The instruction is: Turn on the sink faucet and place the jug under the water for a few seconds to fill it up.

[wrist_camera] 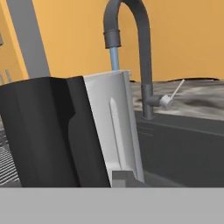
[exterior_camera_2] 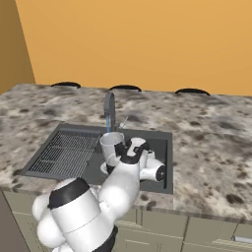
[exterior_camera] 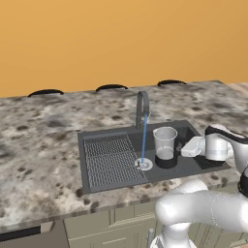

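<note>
The sink faucet [exterior_camera: 142, 107] [exterior_camera_2: 109, 109] [wrist_camera: 141, 52] is running. The water [exterior_camera: 144, 138] [wrist_camera: 114, 58] falls as a thin blue stream onto the silver drain [exterior_camera: 144, 164] of the dark sink [exterior_camera: 203, 164] [exterior_camera_2: 162, 162]. The jug [exterior_camera: 165, 144] [exterior_camera_2: 111, 143] [wrist_camera: 114, 127] stands upright just right of the stream, not under it. From the right, my gripper [exterior_camera: 180, 148] [exterior_camera_2: 124, 148] is shut on the jug's black handle [wrist_camera: 43, 131]. One fingertip [wrist_camera: 124, 178] shows at the jug's base. I cannot tell whether the jug rests on the basin floor or hangs just above it.
A ribbed draining grid [exterior_camera: 109, 160] [exterior_camera_2: 64, 150] fills the sink's left half. The faucet's thin lever [wrist_camera: 174, 94] sticks out to the side. Speckled stone counter [exterior_camera: 38, 145] surrounds the basin. Three dark curved shapes [exterior_camera: 111, 87] line the counter's far edge.
</note>
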Motion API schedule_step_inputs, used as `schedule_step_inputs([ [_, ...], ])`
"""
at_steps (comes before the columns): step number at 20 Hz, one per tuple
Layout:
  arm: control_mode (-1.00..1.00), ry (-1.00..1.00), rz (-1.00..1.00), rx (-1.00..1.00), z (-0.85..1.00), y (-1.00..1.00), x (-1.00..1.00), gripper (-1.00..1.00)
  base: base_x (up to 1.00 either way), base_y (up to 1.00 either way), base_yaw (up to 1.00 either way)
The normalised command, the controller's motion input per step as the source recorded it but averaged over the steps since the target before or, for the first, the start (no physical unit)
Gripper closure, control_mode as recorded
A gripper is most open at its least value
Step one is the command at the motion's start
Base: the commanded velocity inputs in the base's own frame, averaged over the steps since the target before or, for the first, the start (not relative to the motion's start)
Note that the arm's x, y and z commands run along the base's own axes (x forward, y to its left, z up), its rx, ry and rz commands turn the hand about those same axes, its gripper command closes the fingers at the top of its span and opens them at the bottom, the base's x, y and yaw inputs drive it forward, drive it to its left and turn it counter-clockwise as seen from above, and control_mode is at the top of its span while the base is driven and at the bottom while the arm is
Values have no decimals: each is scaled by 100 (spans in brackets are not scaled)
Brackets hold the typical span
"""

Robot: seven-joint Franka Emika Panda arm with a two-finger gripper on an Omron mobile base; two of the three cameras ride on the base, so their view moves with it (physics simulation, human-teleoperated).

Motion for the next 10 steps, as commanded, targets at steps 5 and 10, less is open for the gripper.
schedule_step_inputs([
  [5,-100,0,7,0,-19,-1,59,100,0,0,0],
  [10,-100,0,5,0,-15,0,44,100,0,0,0],
])
